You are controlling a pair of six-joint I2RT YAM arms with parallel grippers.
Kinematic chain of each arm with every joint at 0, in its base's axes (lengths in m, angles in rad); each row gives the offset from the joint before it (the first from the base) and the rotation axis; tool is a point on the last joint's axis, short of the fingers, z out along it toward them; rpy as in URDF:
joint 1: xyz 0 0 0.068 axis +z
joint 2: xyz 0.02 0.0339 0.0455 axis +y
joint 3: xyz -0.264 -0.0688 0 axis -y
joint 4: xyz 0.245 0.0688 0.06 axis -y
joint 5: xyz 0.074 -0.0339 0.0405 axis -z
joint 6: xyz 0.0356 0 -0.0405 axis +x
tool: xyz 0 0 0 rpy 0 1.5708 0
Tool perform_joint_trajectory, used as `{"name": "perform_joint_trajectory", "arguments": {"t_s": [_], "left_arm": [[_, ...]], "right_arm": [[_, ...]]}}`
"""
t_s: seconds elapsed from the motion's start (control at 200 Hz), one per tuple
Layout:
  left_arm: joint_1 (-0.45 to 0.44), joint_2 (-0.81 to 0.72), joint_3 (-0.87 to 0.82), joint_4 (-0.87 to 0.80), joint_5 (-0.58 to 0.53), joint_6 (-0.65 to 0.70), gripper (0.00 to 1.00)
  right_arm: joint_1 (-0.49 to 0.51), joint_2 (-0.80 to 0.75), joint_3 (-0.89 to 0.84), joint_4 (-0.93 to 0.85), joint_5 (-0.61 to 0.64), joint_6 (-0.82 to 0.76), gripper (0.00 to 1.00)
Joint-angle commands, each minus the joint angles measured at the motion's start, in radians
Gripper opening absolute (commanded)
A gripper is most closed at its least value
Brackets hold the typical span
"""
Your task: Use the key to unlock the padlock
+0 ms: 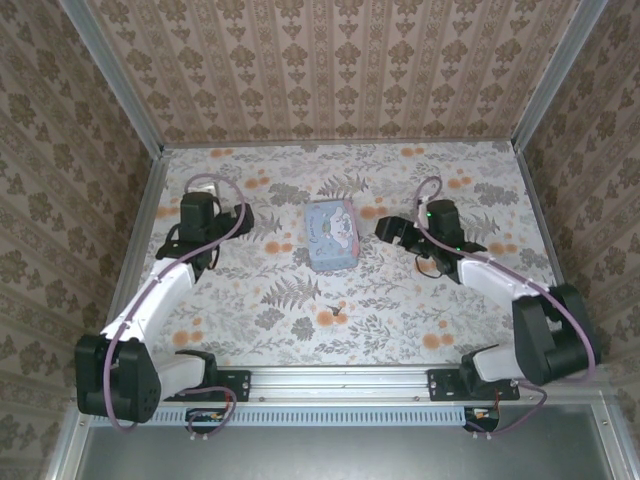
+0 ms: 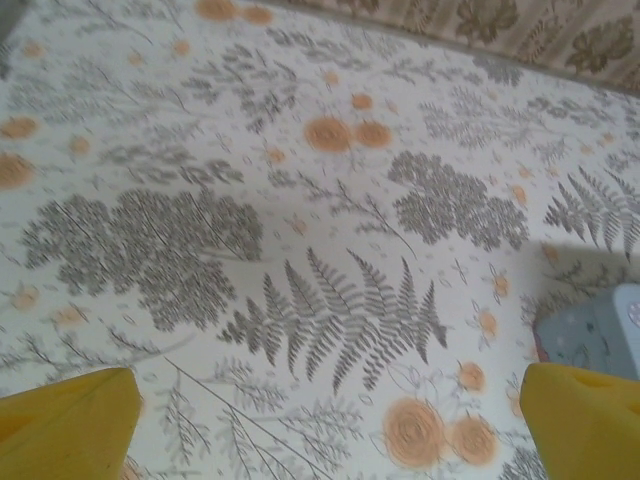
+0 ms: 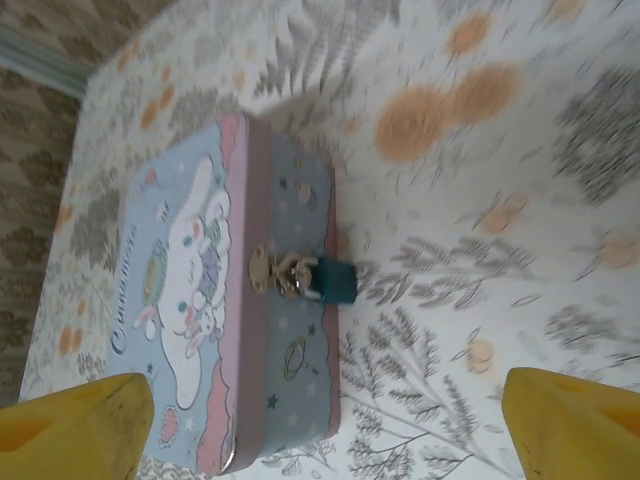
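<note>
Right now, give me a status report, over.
Left gripper, right gripper: jaws open, empty. Padlock at box clasp. Key on table, nothing blocking it.

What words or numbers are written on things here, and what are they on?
"Cinnam..." in curly letters on the lid of the pastel-blue box; the ending is too blurred to read.
The padlock: no marks can be read.
No other writing can be made out.
</note>
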Motion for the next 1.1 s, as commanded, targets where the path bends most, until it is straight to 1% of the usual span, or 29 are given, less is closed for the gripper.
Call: {"name": "perform_joint_trajectory", "arguments": {"t_s": [0.0, 0.215, 0.41, 0.49, 0.565, 0.65, 0.74, 0.845, 0.97, 1.02, 1.095], "left_arm": [[-0.012, -0.012, 0.039, -0.062, 0.032, -0.064, 1.0], [-0.028, 0.025, 0.072, -0.066, 0.061, -0.103, 1.0], [-0.042, 0.06, 0.107, -0.076, 0.078, -0.124, 1.0], [-0.048, 0.076, 0.121, -0.085, 0.083, -0.133, 1.0], [-0.05, 0.089, 0.134, -0.091, 0.093, -0.141, 1.0], [-0.051, 0.095, 0.14, -0.096, 0.101, -0.161, 1.0], [-0.051, 0.093, 0.144, -0.102, 0.111, -0.191, 1.0], [-0.051, 0.089, 0.153, -0.143, 0.132, -0.226, 1.0], [-0.054, 0.073, 0.13, -0.171, 0.186, -0.283, 1.0], [-0.061, 0.065, 0.107, -0.166, 0.212, -0.307, 1.0], [-0.085, 0.056, 0.071, -0.163, 0.223, -0.34, 1.0]], "right_arm": [[0.049, 0.09, 0.056, -0.008, 0.009, 0.08, 0.9], [0.174, 0.228, 0.097, 0.053, 0.027, 0.158, 0.87], [0.322, 0.286, 0.13, 0.13, 0.038, 0.212, 0.85], [0.399, 0.304, 0.178, 0.114, 0.046, 0.213, 0.83], [0.464, 0.321, 0.228, 0.112, 0.024, 0.21, 0.83], [0.503, 0.323, 0.276, 0.071, -0.009, 0.194, 0.83], [0.507, 0.28, 0.284, 0.011, -0.021, 0.166, 0.83], [0.482, 0.203, 0.273, -0.078, 0.008, 0.114, 0.83], [0.381, 0.157, 0.302, -0.167, 0.025, 0.053, 0.85], [0.329, 0.17, 0.331, -0.195, 0.016, 0.029, 0.85], [0.259, 0.216, 0.398, -0.238, 0.009, -0.014, 0.85]]}}
